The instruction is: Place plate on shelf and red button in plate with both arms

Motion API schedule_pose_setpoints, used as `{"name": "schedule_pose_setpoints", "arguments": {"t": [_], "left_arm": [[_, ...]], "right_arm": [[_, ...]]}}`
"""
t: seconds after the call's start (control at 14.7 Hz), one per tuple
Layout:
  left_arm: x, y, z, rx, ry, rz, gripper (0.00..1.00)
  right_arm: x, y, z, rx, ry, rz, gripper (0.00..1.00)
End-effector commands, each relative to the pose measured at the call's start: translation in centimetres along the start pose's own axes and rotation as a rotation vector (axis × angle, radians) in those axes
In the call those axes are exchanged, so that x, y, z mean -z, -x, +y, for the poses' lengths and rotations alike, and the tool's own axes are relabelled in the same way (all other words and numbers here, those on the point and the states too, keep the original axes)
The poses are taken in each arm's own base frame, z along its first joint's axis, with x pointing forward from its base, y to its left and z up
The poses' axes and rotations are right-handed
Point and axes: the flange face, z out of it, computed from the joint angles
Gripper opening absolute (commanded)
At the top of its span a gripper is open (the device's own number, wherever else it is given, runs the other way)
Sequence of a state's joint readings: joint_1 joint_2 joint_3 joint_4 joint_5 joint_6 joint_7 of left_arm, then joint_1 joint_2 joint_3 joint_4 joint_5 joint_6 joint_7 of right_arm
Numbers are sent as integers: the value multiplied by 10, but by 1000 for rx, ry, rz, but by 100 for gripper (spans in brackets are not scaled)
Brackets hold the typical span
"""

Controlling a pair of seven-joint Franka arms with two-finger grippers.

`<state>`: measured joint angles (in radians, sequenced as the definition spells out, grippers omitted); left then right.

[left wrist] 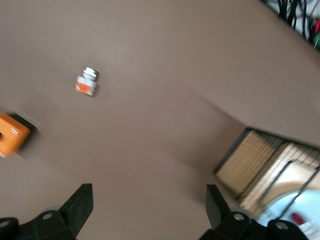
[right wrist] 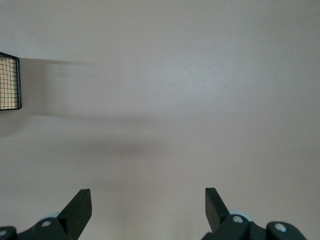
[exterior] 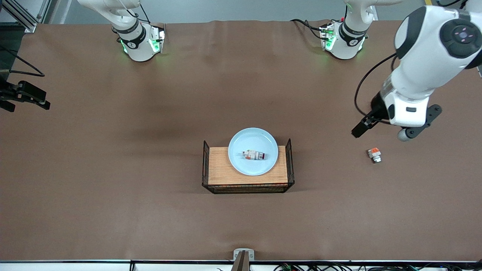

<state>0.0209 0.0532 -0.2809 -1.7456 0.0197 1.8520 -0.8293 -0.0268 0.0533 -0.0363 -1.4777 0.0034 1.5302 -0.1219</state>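
I read both placements as done: the round pale blue glossy plate (exterior: 253, 151) sits on the wooden board (exterior: 218, 165) of the small black wire rack (exterior: 205, 165) mid-tabletop, overhanging the board's edge on the side toward the robot bases, since it's about as wide as the board is deep. The red button (exterior: 254, 154), a tiny white-and-grey switch with an orange band and dark red cap, lies on its side in the plate's well, so the raised rim should stop it rolling off. My left tool (left wrist: 150, 200) hangs released over bare brown tabletop (exterior: 113, 188) toward the left arm's end, fingers spread wide with nothing between them; the wrist view shows the rack and a slice of plate off to one side, so I judge it's clear of the stack. Just by it on the tabletop lies the shorter orange-and-white piece with a silver end (exterior: 374, 154), a distractor, leave it alone. An orange block (left wrist: 11, 134) shows at the left wrist view's edge; can't tell what it is. The right tool (right wrist: 148, 200) waits, also spread wide and empty, over bare tabletop with only a corner of the rack in its view. Next I'd just park both arms, keeping the left clear of the distractor.
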Motion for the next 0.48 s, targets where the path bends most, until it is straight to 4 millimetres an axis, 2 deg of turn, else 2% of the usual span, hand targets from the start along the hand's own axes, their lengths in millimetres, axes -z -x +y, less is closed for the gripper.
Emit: {"name": "schedule_pose_setpoints", "arguments": {"t": [0.0,0.41], "left_arm": [[11,-4,-42,-195,-27,-27,99],[42,-32,-108,-358,-12,-52,99]], "right_arm": [[7,5,0,8,-10,7,100],[6,5,-2,11,-10,5,100]]}}
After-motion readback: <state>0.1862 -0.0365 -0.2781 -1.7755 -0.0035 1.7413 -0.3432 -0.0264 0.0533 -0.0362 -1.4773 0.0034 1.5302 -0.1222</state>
